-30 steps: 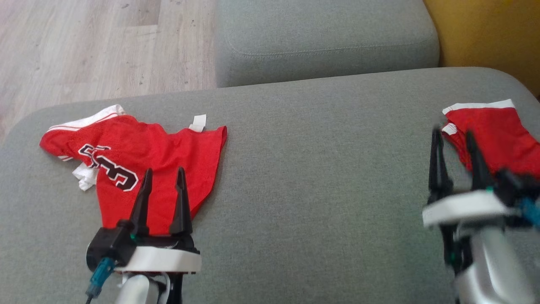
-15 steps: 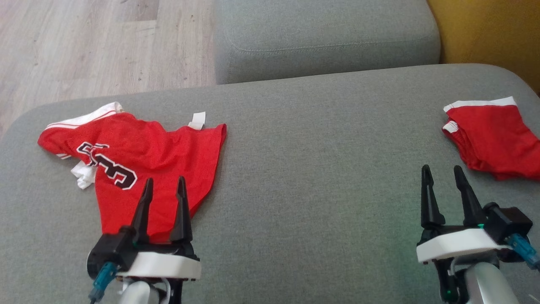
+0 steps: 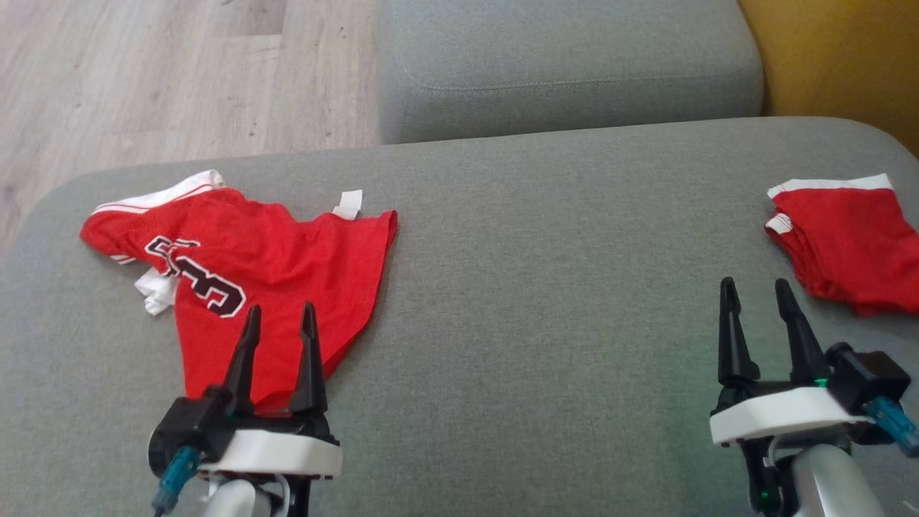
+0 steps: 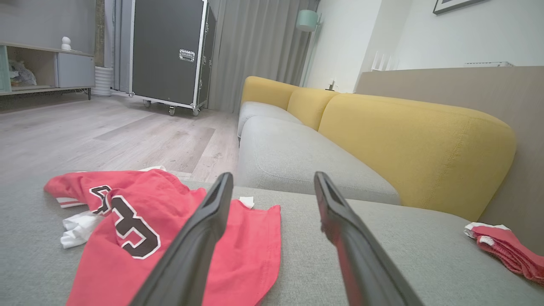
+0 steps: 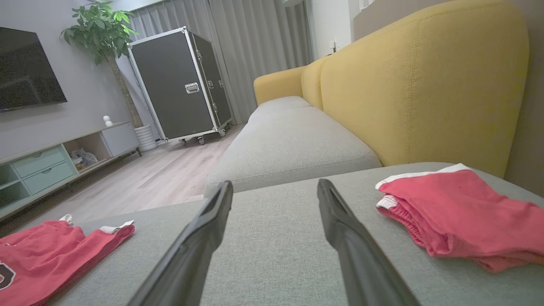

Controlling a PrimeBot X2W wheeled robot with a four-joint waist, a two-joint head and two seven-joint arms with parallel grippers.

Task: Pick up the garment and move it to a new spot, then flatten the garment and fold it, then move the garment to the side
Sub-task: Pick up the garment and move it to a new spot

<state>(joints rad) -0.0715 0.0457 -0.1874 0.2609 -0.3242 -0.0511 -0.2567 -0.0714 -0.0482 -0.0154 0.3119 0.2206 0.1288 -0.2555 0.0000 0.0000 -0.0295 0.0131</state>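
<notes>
A crumpled red garment (image 3: 287, 251) with a black-and-white number and white trim lies on the left of the grey cushion (image 3: 546, 244); it is also in the left wrist view (image 4: 170, 195) and the right wrist view (image 5: 51, 250). My left gripper (image 3: 280, 307) (image 4: 273, 175) hovers open over the garment's near edge, holding nothing. A second red garment (image 3: 847, 237) (image 5: 459, 212) (image 4: 505, 250), folded, with a white band, rests at the cushion's far right. My right gripper (image 3: 754, 282) (image 5: 275, 182) stands open and empty, just near-left of that folded piece.
Behind the cushion sits another grey seat cushion (image 3: 567, 64), with a yellow backrest (image 3: 840, 57) at the right. Wooden floor (image 3: 143, 72) lies beyond the cushion's far left edge. A broad bare stretch of cushion separates the two garments.
My right gripper has drawn back from the folded garment toward the near edge, empty. The left gripper holds its place. The camera has shifted slightly.
</notes>
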